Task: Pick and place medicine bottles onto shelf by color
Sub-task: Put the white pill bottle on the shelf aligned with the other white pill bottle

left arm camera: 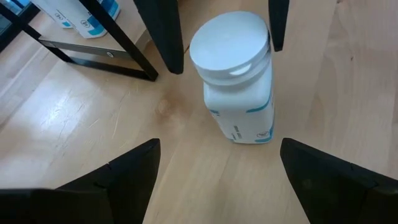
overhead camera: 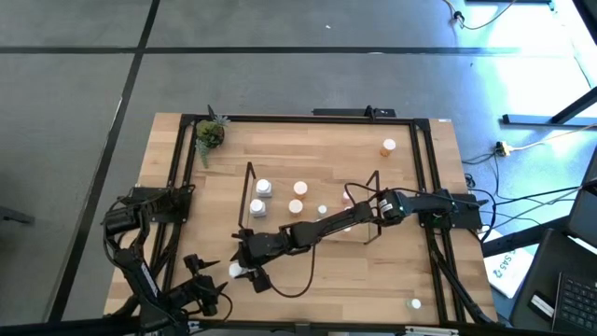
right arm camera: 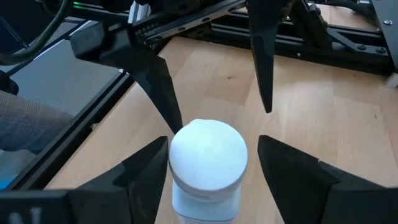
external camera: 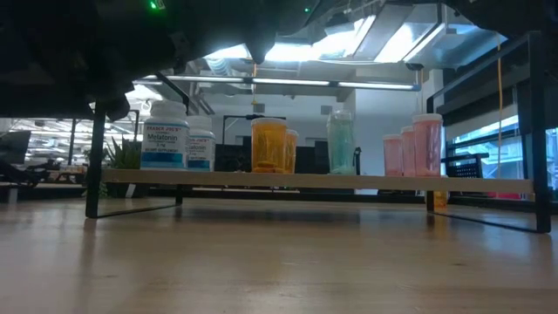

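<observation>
Shelf (external camera: 305, 180) stands mid-table with white, orange, teal and pink bottles already sorted on its board, while one white bottle (left arm camera: 239, 93) stands upright on the table in front of its left end. The right gripper (right arm camera: 212, 144) straddles that bottle's cap with fingers wide and nothing held, and the left gripper (left arm camera: 219, 143), even wider and empty, points at it from just beside. With both crowding one bottle, I judge the fingers could clash, or an off-centre squeeze could tip it.

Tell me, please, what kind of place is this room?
Probably a robotics lab inside an open office. The low view shows ceiling lights and desks behind the shelf. The high view shows a wooden table on grey floor, with cables beside it.
</observation>
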Robot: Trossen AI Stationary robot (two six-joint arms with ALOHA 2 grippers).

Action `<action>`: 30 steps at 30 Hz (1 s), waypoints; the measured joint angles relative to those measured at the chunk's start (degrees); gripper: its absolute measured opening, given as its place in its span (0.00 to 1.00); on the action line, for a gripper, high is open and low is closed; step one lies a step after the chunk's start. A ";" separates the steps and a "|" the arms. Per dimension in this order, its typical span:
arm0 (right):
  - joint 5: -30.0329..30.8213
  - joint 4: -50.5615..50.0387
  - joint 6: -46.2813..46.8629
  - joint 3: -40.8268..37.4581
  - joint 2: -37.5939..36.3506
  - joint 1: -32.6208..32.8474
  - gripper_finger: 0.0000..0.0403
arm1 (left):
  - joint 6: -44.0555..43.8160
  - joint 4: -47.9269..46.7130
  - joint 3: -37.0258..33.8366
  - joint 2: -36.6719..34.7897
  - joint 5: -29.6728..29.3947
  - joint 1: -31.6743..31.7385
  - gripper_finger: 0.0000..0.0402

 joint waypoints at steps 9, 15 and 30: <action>0.00 -0.16 0.31 0.00 0.00 0.11 0.49 | -0.59 0.02 0.00 0.00 0.01 0.00 0.81; 0.02 -0.71 2.10 0.00 -0.02 0.11 0.45 | -0.58 0.01 0.00 0.00 0.01 0.00 0.81; 0.00 -1.63 4.55 0.51 -0.04 0.77 0.45 | -0.55 0.02 0.00 0.00 0.00 0.00 0.81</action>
